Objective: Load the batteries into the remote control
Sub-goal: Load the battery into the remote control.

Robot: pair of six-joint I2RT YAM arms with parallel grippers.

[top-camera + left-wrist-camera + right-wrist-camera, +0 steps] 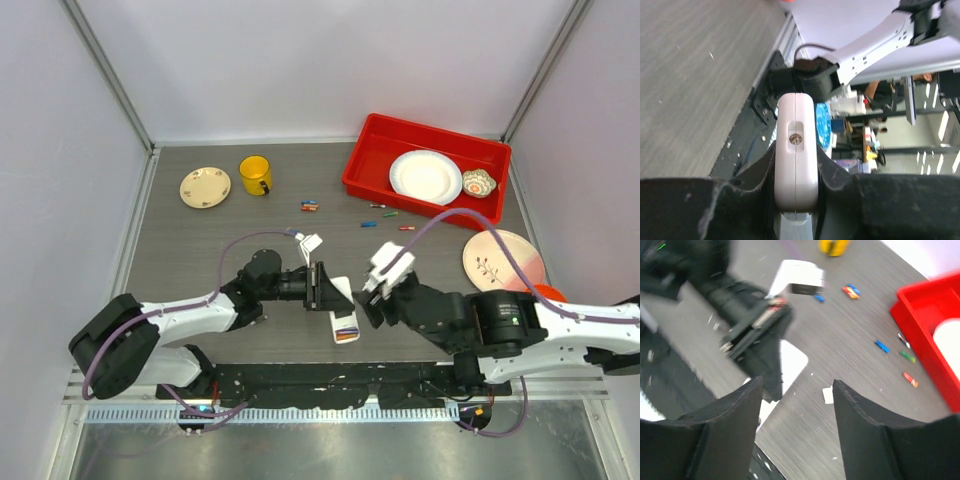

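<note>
My left gripper (328, 288) is shut on the white remote control (344, 304) and holds it edge-on well above the table. The left wrist view shows the remote's narrow white side (796, 150) clamped between the black pads of the left gripper (796, 167). Coloured bits show at the remote's near end (347, 337). My right gripper (368, 300) is open and empty just right of the remote. In the right wrist view the remote (792, 360) lies ahead of the right gripper (797, 410). Loose batteries (310, 206) (390, 213) (882, 346) lie scattered farther back.
A red bin (365, 165) with a white plate (425, 176) and a small bowl stands at the back right. A yellow cup (255, 175) and a saucer (205, 187) stand at the back left. A patterned plate (503, 260) lies right. A small white piece (827, 395) lies on the table.
</note>
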